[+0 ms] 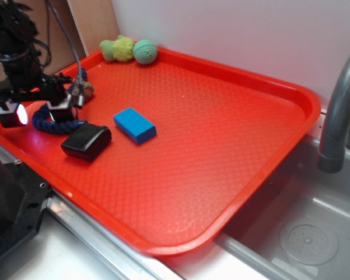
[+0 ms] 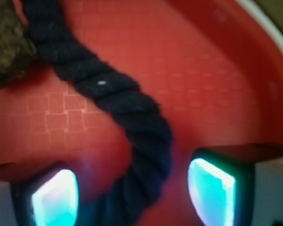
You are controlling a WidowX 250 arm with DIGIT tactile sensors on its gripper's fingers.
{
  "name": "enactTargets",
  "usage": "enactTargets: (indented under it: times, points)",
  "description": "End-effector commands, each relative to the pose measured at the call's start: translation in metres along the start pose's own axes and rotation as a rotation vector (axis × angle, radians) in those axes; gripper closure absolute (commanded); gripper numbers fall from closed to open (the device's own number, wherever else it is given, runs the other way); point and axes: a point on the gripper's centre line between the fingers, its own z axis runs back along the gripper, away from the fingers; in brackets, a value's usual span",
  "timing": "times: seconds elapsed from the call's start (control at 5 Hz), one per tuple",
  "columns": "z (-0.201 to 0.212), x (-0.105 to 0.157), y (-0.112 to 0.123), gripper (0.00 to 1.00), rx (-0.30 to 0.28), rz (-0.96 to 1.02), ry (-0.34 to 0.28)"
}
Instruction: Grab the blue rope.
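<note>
Nearest the wrist lens: two glowing fingers (image 2: pixel 54 197), spread apart, rope (image 2: pixel 127 117) running down between them without being pinched on either side. Rope dark navy, thick, twisted; long axis sweeping from upper left of the wrist view, curving down to the bottom edge between the pads. Top end cut off by the frame, lower stretch blurred into shadow, so neither tip visible. Whether the pads touch the strands: cannot tell. Brownish, fuzzy lump (image 2: pixel 7 44) at upper left, just beside the rope, too blurred to identify.

From the exterior view: rope (image 1: pixel 53 124) lying on the tray (image 1: pixel 221 146) near its left rim, curled in an arc, partly hidden by the gripper (image 1: pixel 61 108) lowered over it. One end apparently rising toward the back past a brownish object (image 1: pixel 86 90), mostly covered by the arm. Black block (image 1: pixel 86 142) touching or just beside the rope's front curve; blue block (image 1: pixel 135 125) near, to its right, long axis angled toward the front right. Green and yellow knitted toys (image 1: pixel 128 51) at the tray's back rim, well apart from the rope. Grey faucet (image 1: pixel 338 111) cut off at the right edge, above a sink (image 1: pixel 303 233). Tray resting partly over the sink, partly on the counter (image 1: pixel 76 256).
</note>
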Motion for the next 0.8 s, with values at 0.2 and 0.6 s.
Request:
enactTargets:
  times: [0.2,0.6]
  points:
    - [-0.0164,-0.0099,0.0006,1.00,0.018,0.024,-0.021]
    - [-0.0075,-0.0122,-0.0043,1.00,0.025,-0.024,0.001]
